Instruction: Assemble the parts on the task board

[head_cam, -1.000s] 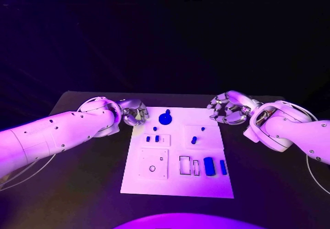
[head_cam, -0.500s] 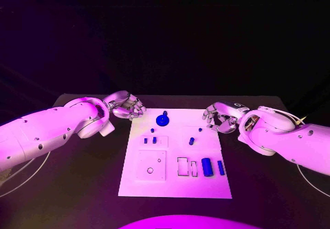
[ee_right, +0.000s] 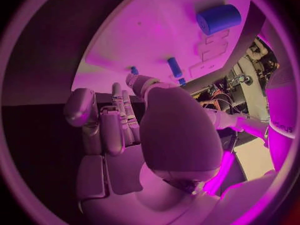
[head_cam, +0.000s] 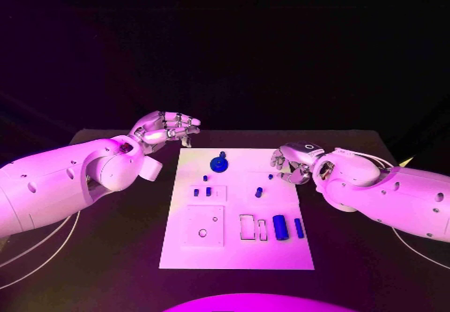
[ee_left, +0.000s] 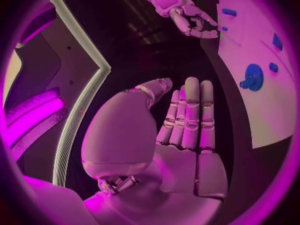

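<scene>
The task board (head_cam: 235, 253) lies mid-table between my hands, blue parts (head_cam: 282, 227) on it. My left hand (head_cam: 167, 129) hangs beyond its far corner, fingers straight, empty (right hand (head_cam: 292, 164) loosely curled, empty, at the opposite edge).

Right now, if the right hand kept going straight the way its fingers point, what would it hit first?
Probably the task board: the right hand sits at its far right edge, fingers aimed over the white surface toward a small blue peg. Depth is unclear, so it may pass above.
</scene>
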Action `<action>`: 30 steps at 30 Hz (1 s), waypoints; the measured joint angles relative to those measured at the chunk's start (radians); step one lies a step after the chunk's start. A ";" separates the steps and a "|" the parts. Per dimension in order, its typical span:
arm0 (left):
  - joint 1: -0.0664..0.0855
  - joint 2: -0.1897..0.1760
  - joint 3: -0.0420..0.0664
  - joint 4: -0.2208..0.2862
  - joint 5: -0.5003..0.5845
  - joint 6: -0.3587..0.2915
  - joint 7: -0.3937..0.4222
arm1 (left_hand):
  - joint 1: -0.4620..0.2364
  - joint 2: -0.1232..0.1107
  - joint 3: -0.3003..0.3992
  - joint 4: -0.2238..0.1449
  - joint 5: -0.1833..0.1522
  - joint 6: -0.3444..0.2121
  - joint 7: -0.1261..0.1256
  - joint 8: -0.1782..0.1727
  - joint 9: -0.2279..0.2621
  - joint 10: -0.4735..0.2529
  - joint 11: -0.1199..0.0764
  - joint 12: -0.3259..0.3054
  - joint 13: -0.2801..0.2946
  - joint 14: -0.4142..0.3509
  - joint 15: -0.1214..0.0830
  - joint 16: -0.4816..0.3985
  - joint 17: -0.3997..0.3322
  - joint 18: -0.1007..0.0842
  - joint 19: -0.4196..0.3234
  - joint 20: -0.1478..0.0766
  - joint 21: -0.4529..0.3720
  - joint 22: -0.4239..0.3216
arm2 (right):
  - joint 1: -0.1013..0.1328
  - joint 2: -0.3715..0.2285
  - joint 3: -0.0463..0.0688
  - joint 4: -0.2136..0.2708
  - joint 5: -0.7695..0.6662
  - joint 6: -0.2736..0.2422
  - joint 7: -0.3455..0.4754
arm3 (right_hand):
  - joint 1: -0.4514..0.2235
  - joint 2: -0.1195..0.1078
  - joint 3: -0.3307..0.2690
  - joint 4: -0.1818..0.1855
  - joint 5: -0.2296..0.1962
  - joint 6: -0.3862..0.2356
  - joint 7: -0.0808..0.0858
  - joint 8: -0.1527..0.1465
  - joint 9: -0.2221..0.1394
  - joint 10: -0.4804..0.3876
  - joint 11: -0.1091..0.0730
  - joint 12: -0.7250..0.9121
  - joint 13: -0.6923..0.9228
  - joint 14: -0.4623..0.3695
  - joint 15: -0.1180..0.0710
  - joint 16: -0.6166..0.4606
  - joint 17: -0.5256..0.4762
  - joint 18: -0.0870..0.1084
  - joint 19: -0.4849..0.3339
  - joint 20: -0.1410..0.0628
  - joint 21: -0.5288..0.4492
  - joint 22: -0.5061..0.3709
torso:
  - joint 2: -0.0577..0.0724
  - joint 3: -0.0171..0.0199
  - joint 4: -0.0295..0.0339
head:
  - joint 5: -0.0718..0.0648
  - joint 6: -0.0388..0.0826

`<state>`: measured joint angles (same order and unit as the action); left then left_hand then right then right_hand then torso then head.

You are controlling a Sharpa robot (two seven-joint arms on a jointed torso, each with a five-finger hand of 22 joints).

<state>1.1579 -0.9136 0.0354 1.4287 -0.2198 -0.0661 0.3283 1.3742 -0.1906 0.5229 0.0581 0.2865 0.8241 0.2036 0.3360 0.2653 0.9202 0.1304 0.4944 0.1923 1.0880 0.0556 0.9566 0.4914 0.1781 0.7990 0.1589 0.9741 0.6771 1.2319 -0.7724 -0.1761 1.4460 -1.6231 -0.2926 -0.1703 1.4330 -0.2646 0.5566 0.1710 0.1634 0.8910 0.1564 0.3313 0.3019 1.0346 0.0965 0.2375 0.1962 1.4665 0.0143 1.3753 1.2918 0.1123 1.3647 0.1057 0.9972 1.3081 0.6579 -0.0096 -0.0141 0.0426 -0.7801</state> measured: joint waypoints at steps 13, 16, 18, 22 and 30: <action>0.000 -0.002 0.000 0.008 0.075 -0.001 0.040 | 0.000 0.000 -0.003 -0.003 0.000 0.000 0.000 0.000 -0.001 0.000 0.000 0.000 0.000 0.000 0.000 -0.002 -0.001 0.000 0.003 -0.003 -0.003 -0.003 | -0.020 0.039 -0.002 -0.016 -0.028 0.030 -0.009 | -0.010 0.010 0.007 -0.007 -0.001 0.029 -0.001 0.000 0.001 0.029 0.000 -0.006 -0.016 0.000 0.000 0.014 0.015 0.000 0.007 0.000 0.027 0.000 | 0.001 0.0005 -0.0006 | 0.005 -0.007; 0.000 -0.002 0.000 0.009 0.080 -0.001 0.043 | 0.000 0.000 -0.003 -0.003 0.000 0.000 0.000 0.000 -0.001 0.000 0.000 0.000 0.000 0.000 0.000 -0.002 -0.002 0.000 0.007 0.000 -0.008 -0.006 | -0.021 0.047 -0.002 -0.021 -0.029 0.033 -0.009 | -0.013 0.013 0.014 -0.014 -0.001 0.045 -0.003 0.004 0.004 0.045 -0.005 -0.006 -0.021 0.000 0.000 0.014 0.016 0.001 0.014 0.000 0.036 0.000 | 0.001 0.0006 -0.0005 | 0.005 -0.006; 0.000 -0.002 0.000 0.010 0.083 -0.001 0.045 | 0.000 0.000 -0.003 -0.003 0.000 0.000 0.000 0.000 -0.001 0.000 0.000 0.000 0.000 0.000 0.000 -0.002 -0.002 0.000 0.007 0.000 -0.008 -0.006 | -0.022 0.053 -0.001 -0.027 -0.030 0.034 -0.010 | -0.013 0.013 0.015 -0.015 -0.001 0.048 -0.005 0.005 0.005 0.051 -0.005 -0.006 -0.023 0.000 0.000 0.018 0.016 0.001 0.014 0.000 0.039 0.000 | 0.001 0.0005 -0.0004 | 0.005 -0.006; 0.000 -0.002 0.000 0.010 0.087 -0.001 0.047 | 0.000 0.000 -0.003 -0.003 0.000 0.000 0.000 0.000 -0.001 0.000 0.000 0.000 -0.001 0.000 0.000 -0.002 -0.002 0.000 0.007 0.000 -0.008 -0.007 | -0.025 0.061 -0.001 -0.037 -0.031 0.035 -0.010 | -0.016 0.026 0.023 -0.024 -0.001 0.063 -0.010 0.009 0.009 0.067 -0.009 -0.006 -0.028 0.000 0.000 0.019 0.016 0.002 0.018 -0.004 0.047 0.000 | 0.001 0.0012 -0.0002 | 0.006 -0.005; 0.000 -0.002 0.000 0.011 0.091 -0.002 0.048 | 0.000 0.000 -0.003 -0.003 0.000 0.000 0.000 0.000 -0.002 0.000 0.000 0.000 -0.001 0.000 0.000 -0.006 -0.002 0.000 0.007 0.000 -0.008 -0.008 | -0.028 0.076 0.003 -0.056 -0.033 0.037 -0.011 | -0.017 0.052 0.032 -0.049 -0.012 0.087 -0.015 0.021 0.020 0.102 -0.017 -0.013 -0.036 0.000 -0.001 0.023 0.016 -0.010 0.021 -0.007 0.055 0.000 | 0.000 0.0015 -0.0004 | 0.007 -0.007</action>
<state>1.1577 -0.9151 0.0351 1.4399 -0.1288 -0.0680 0.3761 1.3743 -0.1906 0.5201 0.0551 0.2865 0.8241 0.2035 0.3360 0.2634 0.9203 0.1304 0.4944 0.1913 1.0881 0.0556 0.9511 0.4897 0.1780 0.8060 0.1590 0.9664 0.6691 1.2038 -0.6964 -0.1729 1.3896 -1.6559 -0.2556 -0.1813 1.4165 -0.2126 0.5888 0.1220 0.1511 0.9777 0.1410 0.3528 0.3216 1.1367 0.0799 0.2249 0.1600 1.4660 0.0138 1.3985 1.3081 0.1027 1.3860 0.0985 1.0521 1.3077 0.6581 -0.0081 -0.0145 0.0497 -0.7875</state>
